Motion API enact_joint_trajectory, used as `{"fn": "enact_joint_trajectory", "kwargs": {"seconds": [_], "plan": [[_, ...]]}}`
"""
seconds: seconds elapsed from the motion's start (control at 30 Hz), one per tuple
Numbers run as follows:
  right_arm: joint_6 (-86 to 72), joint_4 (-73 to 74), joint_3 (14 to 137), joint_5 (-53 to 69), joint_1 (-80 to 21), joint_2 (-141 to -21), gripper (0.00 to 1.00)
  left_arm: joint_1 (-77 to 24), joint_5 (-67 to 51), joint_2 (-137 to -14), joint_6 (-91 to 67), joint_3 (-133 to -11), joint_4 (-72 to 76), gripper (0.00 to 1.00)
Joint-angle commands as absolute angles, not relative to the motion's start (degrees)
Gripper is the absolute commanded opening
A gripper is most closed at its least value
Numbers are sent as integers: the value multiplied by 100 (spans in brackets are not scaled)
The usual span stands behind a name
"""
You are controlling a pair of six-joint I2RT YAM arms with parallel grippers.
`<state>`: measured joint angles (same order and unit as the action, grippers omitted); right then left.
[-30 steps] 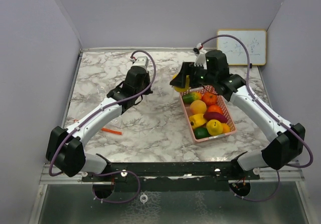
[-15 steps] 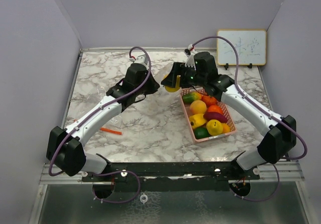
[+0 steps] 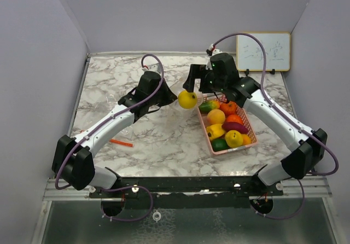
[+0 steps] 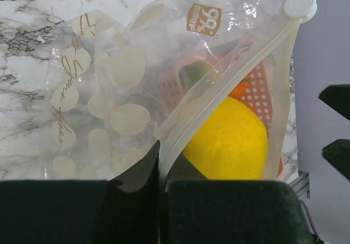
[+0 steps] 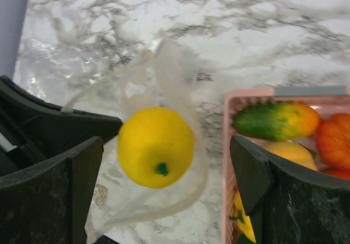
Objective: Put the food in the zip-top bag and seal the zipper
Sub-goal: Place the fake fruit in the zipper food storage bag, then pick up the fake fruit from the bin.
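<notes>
My left gripper (image 4: 161, 167) is shut on the rim of the clear zip-top bag (image 4: 126, 74) and holds its mouth open above the table. The bag has a white slider (image 4: 299, 4) at one end. A yellow fruit (image 5: 156, 145) sits in the bag's mouth, also seen from the left wrist (image 4: 229, 140) and from above (image 3: 187, 99). My right gripper (image 5: 165, 143) is open just above it, and its fingers (image 5: 82, 173) do not touch the fruit. The rest of the food, green, orange, yellow, red and purple, lies in the pink basket (image 3: 210, 140).
The basket's rim (image 5: 227, 162) lies just right of the bag, with a green cucumber (image 5: 273, 121) at its near end. An orange pen (image 3: 121, 142) lies at front left. A whiteboard (image 3: 263, 51) leans at the back right wall.
My right gripper carried the yellow fruit left from the basket to the bag's mouth and opened. The fruit is now loose in the bag's opening. The left arm moved a short way right.
</notes>
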<state>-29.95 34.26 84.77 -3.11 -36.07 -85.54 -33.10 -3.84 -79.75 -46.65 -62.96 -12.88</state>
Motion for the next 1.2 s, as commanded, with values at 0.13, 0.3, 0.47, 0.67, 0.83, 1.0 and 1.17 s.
{"fn": "enact_joint_trajectory", "kwargs": {"seconds": [0.13, 0.3, 0.47, 0.67, 0.83, 1.0, 1.17], "plan": [[-3838, 6805, 8194, -2318, -3612, -7821, 99, -3296, -467, -7995, -4877, -6278, -1073, 0], [-4395, 7466, 7383, -1974, -3618, -7253, 99, -3292, -423, -8087, -4886, -6379, -1169, 0], [-4573, 7560, 6792, -1802, -3617, -6955, 99, -3295, -581, -8150, -4921, -6343, -1088, 0], [-4667, 7268, 6225, -1664, -3617, -6994, 100, -3292, -633, -8110, -4910, -6273, -1131, 0], [-4500, 6734, 5893, -1756, -3616, -7185, 83, -3288, -652, -8027, -4916, -6249, -1140, 0], [-4358, 6410, 5948, -1814, -3613, -7455, 49, -3287, -686, -7917, -4905, -6200, -1173, 0], [-4243, 6744, 6484, -1910, -3620, -7414, 3, -3281, -645, -7778, -4878, -6121, -1233, 0]]}}
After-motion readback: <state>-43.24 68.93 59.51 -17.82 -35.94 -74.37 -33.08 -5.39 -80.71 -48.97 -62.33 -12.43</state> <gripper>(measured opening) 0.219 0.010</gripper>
